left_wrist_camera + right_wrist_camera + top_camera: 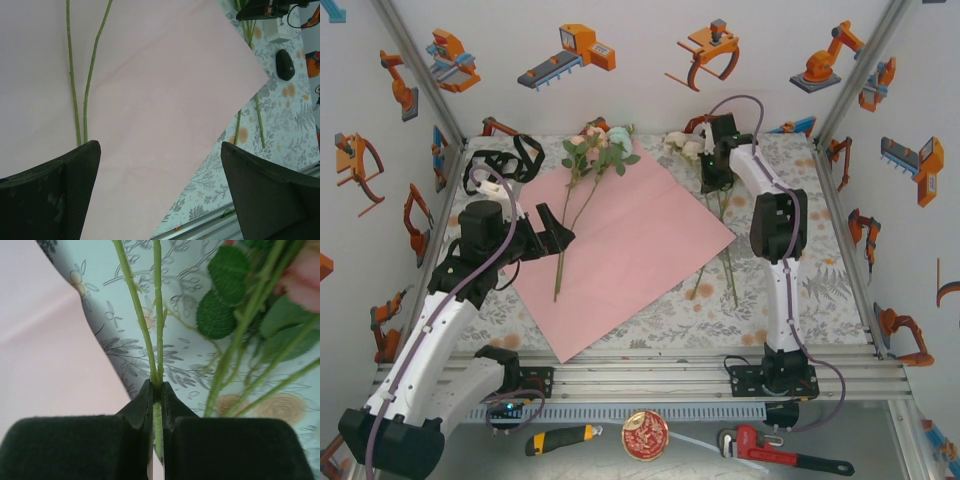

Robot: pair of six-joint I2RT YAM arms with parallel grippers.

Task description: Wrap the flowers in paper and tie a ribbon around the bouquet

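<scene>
Between closed right fingers, flower stems; left fingers wide apart over paper.

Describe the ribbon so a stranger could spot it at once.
Find the pink paper on the table. In the table's far left corner, beyond it, lies the ribbon. It is a looped black strip, not green-stemmed like the flowers to its right.
</scene>
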